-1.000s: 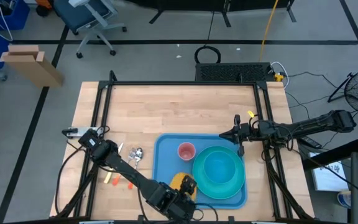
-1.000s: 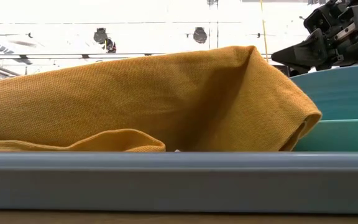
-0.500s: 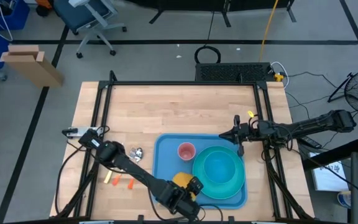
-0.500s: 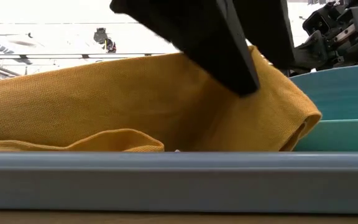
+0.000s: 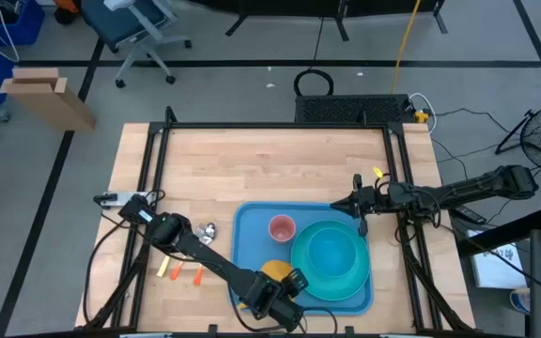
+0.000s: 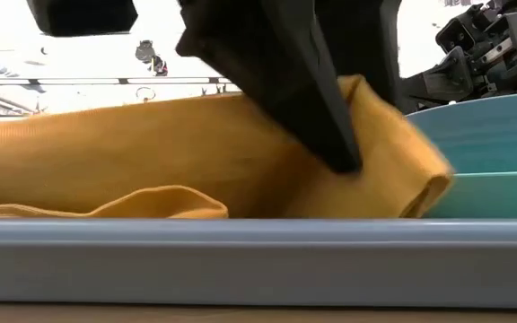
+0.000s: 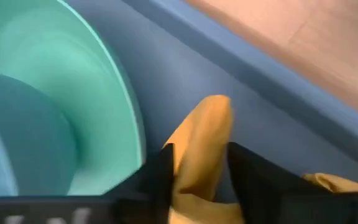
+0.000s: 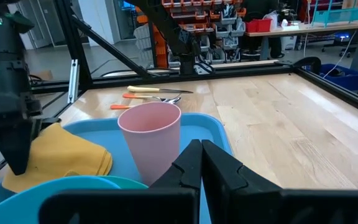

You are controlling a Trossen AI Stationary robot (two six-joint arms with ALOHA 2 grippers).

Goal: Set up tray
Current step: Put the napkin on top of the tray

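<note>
The blue tray [image 5: 252,225] lies on the wooden table and holds a turquoise plate [image 5: 330,258], a pink cup [image 5: 281,227] and a yellow cloth [image 5: 272,269]. The cloth lies crumpled on the tray's near part, beside the plate [image 7: 55,106]. My left gripper [image 7: 201,155] has come down on the cloth and is closing on a raised fold of it. My right gripper [image 5: 357,203] hangs shut and empty over the tray's far right corner, behind the plate. My left gripper is closing on a raised fold [image 7: 205,134] of the yellow cloth between its two fingers [image 7: 163,177], at the end of the cloth next to the plate. The fingers [image 6: 317,108] slant down from above. The rest of the cloth [image 6: 133,161] lies slack on the tray.
A spoon [image 5: 207,230] and orange and yellow pieces of cutlery [image 5: 181,273] lie on the table left of the tray. The far half of the table [image 5: 270,160] is bare wood. The tray's low rim [image 6: 240,260] runs along the near side.
My left gripper has come down onto the yellow cloth, toward the plate, rolling its wrist as it went. The cloth's high fold beside the plate has been squeezed narrower and its plate-side end has shifted; the rest of the cloth has stayed where it was.
</note>
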